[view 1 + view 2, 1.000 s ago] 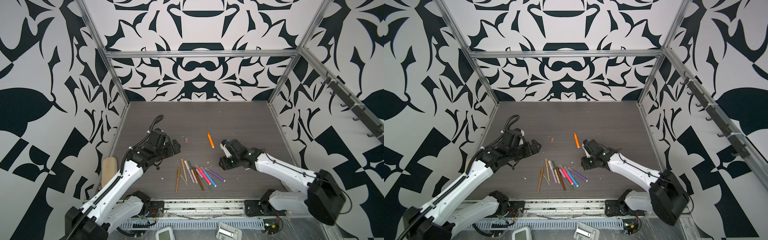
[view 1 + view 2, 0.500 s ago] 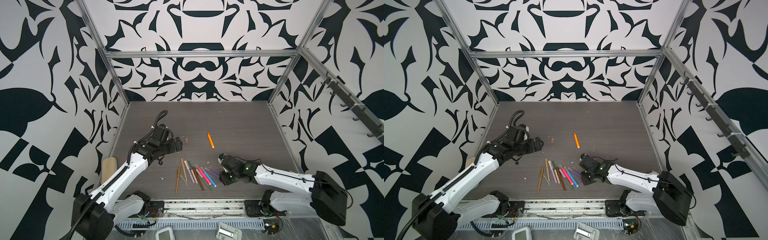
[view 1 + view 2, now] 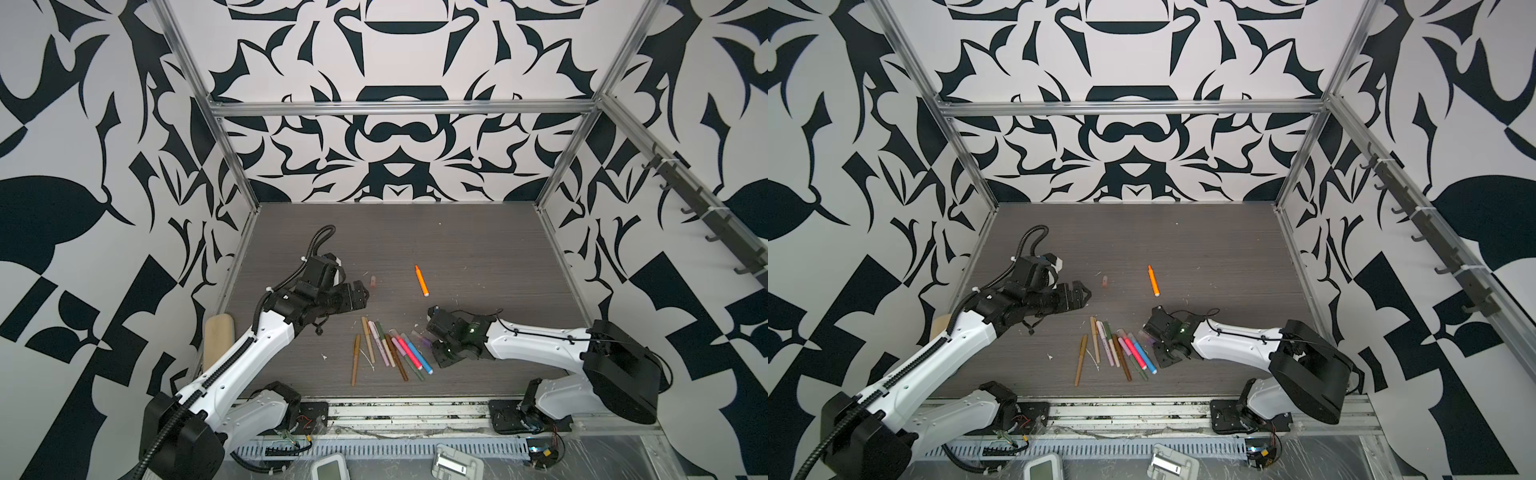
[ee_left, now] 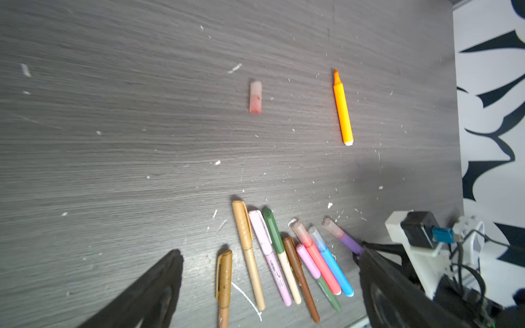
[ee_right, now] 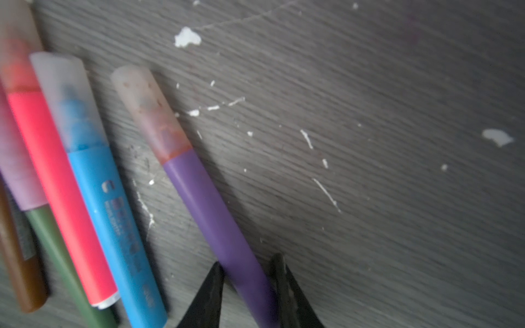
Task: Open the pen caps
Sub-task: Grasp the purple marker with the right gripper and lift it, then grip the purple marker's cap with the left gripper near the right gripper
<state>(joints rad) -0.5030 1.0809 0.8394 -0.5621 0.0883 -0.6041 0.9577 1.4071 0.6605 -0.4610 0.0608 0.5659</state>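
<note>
Several capped pens [image 3: 390, 349] lie fanned out near the table's front in both top views. At the fan's right end lies a purple pen [image 5: 210, 204] with a cloudy pinkish cap [image 5: 150, 113]. My right gripper [image 5: 247, 259] straddles its barrel, open: one finger touches it and the other stands a sliver off. An uncapped orange pen [image 3: 421, 280] lies mid-table, and a loose translucent cap [image 3: 373, 282] lies to its left. My left gripper [image 3: 363, 297] hovers wide open and empty beside that cap. The left wrist view shows the cap [image 4: 255, 97] and orange pen [image 4: 343, 110] beyond it.
A tan pad [image 3: 219, 336] rests against the table's left edge. White flecks [image 5: 187, 38] are scattered over the dark wood-grain table [image 3: 478, 249]. Patterned walls and metal frame posts close in three sides. Small devices [image 3: 455, 461] lie below the front rail.
My right gripper has come forward from near the orange pen down to the purple pen, its jaws narrowing around the barrel. The left arm shifted a little towards the loose cap, still open.
</note>
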